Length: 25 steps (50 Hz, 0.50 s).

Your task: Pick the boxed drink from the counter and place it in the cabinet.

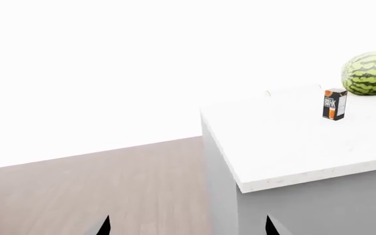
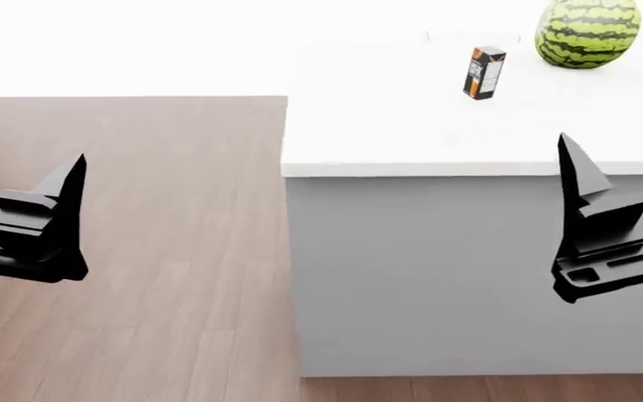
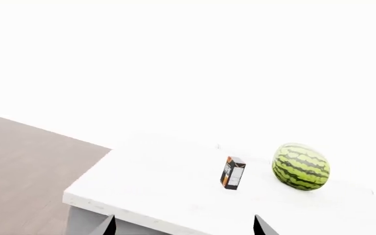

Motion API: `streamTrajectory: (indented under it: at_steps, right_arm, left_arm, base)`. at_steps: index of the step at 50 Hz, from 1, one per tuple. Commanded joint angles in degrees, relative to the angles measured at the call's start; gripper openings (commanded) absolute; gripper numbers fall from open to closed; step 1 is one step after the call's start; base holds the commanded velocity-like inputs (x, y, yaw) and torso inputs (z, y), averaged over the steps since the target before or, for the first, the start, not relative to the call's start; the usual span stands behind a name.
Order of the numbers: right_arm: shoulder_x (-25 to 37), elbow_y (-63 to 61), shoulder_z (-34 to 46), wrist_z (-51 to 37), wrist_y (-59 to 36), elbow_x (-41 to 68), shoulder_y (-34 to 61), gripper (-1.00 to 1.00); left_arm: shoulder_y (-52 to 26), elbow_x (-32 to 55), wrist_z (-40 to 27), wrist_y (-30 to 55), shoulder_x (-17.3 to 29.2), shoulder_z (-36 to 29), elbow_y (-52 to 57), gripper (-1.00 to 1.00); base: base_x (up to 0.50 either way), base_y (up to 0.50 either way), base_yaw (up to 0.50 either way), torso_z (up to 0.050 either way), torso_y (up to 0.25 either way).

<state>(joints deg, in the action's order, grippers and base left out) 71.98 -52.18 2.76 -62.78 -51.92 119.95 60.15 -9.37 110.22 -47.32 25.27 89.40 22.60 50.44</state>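
Note:
The boxed drink [image 2: 484,73] stands upright on the white counter [image 2: 388,126], toward its far side and just left of a watermelon. It also shows in both wrist views as a small carton with an orange-and-black front [image 1: 334,104] [image 3: 233,173]. My left gripper [image 2: 70,180] hangs open over the wooden floor, left of the counter and well short of the drink. My right gripper [image 2: 573,163] is open in front of the counter's near edge, below and right of the drink. Both hold nothing; their tips stand wide apart in the wrist views [image 1: 186,227] [image 3: 184,227]. The cabinet is out of view.
A striped green watermelon [image 2: 588,32] sits on the counter close to the right of the drink. The counter's grey-white base [image 2: 434,276] rises between my arms. Brown wooden floor [image 2: 131,251] spreads to the left; the background is plain white.

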Motion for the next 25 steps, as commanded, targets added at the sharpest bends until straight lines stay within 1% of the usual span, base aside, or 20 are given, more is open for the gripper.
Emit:
streamTrajectory:
  at_steps: [1,25]
  right_arm:
    - [-0.67,0.16,0.89,-0.29,-0.45,0.03,0.89,1.0]
    - [-0.51,-0.11,-0.32,0.02,-0.52,0.03,-0.15,1.0]
  left_arm:
    - [-0.62,-0.08,0.09,0.18,-0.34,-0.48,-0.03,1.0]
    - [-2.54,0.43,-0.39,0.27,-0.62,-1.94,0.84,1.0]
  base:
    - [-0.46,-0.18,0.0,0.0,0.0]
    - [-0.46,-0.18,0.0,0.0,0.001]
